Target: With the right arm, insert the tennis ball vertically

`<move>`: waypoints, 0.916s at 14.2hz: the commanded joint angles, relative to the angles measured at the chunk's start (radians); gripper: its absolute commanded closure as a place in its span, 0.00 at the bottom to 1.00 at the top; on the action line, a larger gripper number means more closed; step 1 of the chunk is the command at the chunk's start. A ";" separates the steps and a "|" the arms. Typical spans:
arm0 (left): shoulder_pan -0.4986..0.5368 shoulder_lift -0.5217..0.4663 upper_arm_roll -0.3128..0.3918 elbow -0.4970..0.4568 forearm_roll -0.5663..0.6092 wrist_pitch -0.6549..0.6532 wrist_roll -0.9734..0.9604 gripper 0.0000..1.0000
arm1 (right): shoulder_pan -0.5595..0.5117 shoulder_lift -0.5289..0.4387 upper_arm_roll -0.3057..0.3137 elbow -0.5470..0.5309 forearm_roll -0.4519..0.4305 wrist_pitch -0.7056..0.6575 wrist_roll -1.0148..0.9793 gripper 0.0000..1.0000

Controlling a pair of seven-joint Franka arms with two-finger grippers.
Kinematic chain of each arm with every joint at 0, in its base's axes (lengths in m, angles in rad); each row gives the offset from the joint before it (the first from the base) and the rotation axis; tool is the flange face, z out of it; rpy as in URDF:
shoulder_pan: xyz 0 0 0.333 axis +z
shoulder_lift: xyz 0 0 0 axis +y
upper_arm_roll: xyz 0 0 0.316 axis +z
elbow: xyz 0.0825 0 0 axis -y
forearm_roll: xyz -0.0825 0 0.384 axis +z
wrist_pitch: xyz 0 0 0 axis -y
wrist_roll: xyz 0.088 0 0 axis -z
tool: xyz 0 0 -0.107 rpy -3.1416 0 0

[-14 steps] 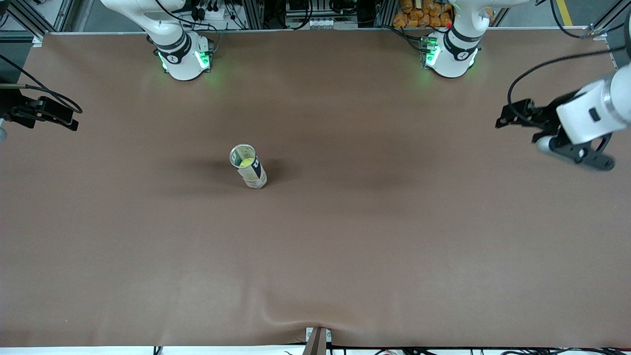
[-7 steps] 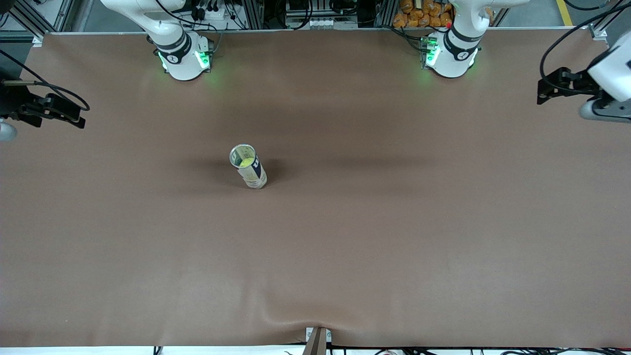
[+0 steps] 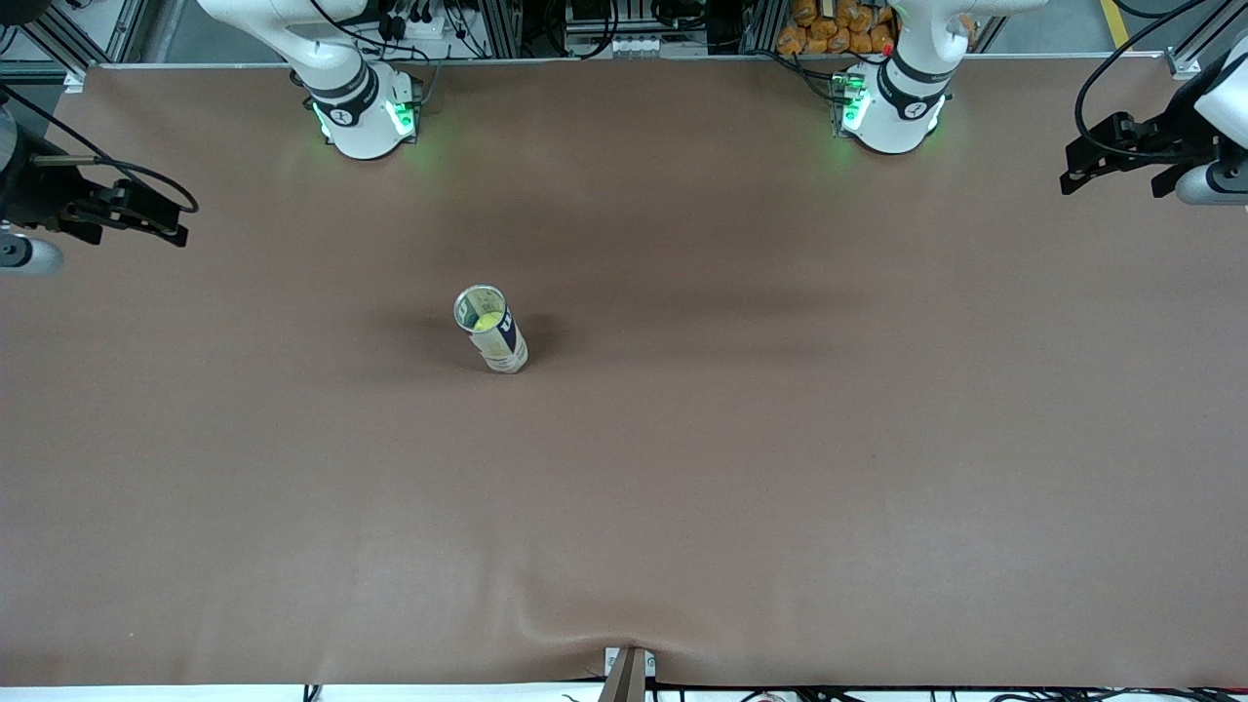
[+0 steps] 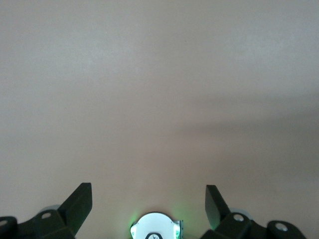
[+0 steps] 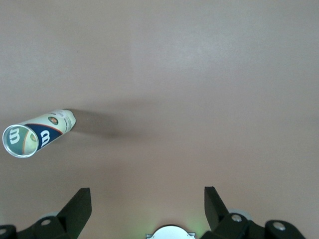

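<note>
A tall tennis ball can [image 3: 490, 330] with a blue and white label stands upright near the middle of the brown table [image 3: 780, 468]. Down its open top a yellow-green tennis ball [image 3: 482, 319] shows inside. In the right wrist view the can [image 5: 37, 133] is off to one side of the fingers. My right gripper [image 3: 161, 219] hangs over the right arm's end of the table, open and holding nothing [image 5: 148, 195]. My left gripper [image 3: 1087, 166] hangs over the left arm's end, also open with nothing in it [image 4: 148, 191].
The two white arm bases [image 3: 363, 115] [image 3: 892, 109] glow green along the edge of the table farthest from the front camera. A metal bracket [image 3: 629, 673] sits at the nearest edge, where the mat bulges slightly.
The left arm's hand has swung up and outward toward its end of the table. The right arm's hand has drifted slightly inward over the table. The can has not moved.
</note>
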 commanded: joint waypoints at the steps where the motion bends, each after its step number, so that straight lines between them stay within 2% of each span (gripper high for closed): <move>1: -0.009 0.012 0.005 0.020 0.050 0.031 -0.017 0.00 | -0.011 -0.005 0.001 0.008 -0.003 0.006 0.012 0.00; 10: -0.003 0.053 0.007 0.027 0.023 0.043 -0.012 0.00 | -0.035 -0.001 0.000 0.008 0.000 0.015 0.010 0.00; 13: 0.000 0.058 0.063 0.048 0.001 0.064 0.003 0.00 | -0.055 0.001 0.001 0.006 0.006 0.018 0.010 0.00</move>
